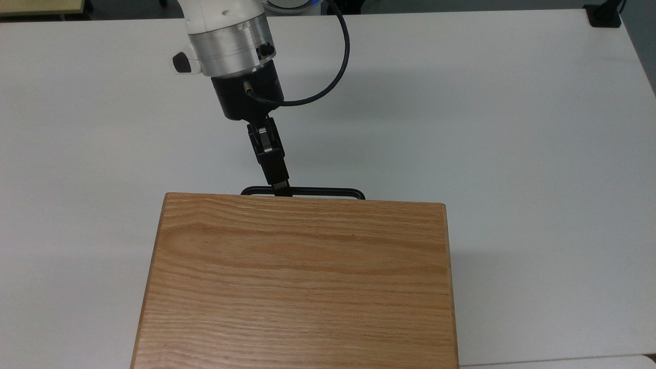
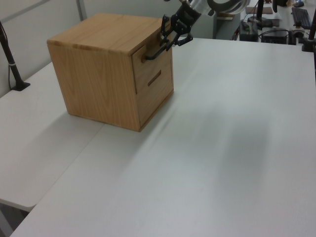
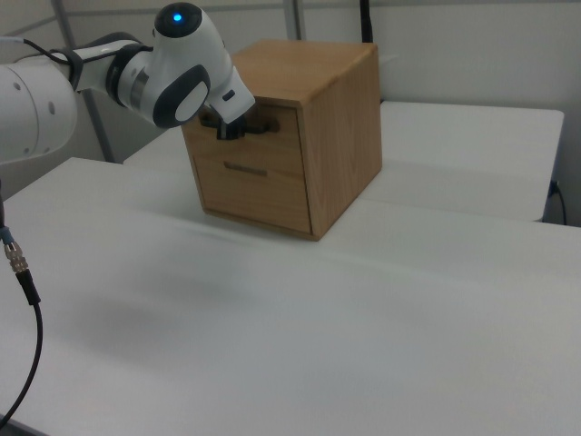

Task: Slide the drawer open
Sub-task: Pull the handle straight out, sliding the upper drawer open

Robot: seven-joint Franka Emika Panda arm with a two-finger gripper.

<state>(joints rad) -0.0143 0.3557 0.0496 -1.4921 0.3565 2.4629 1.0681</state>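
Gripper (image 1: 281,188): at the black bar handle (image 1: 318,191), toward its end on the top view's left; fingertips meet the bar, but whether they pinch it or stand spread I cannot tell.
Drawer (image 2: 152,58): upper front of the oak cabinet (image 1: 297,277), directly under the gripper tip; front panel looks flush with the cabinet face.
Lower drawer front (image 2: 157,94): below the gripper, slot pull.
Table (image 1: 512,128): white, beneath arm and cabinet.
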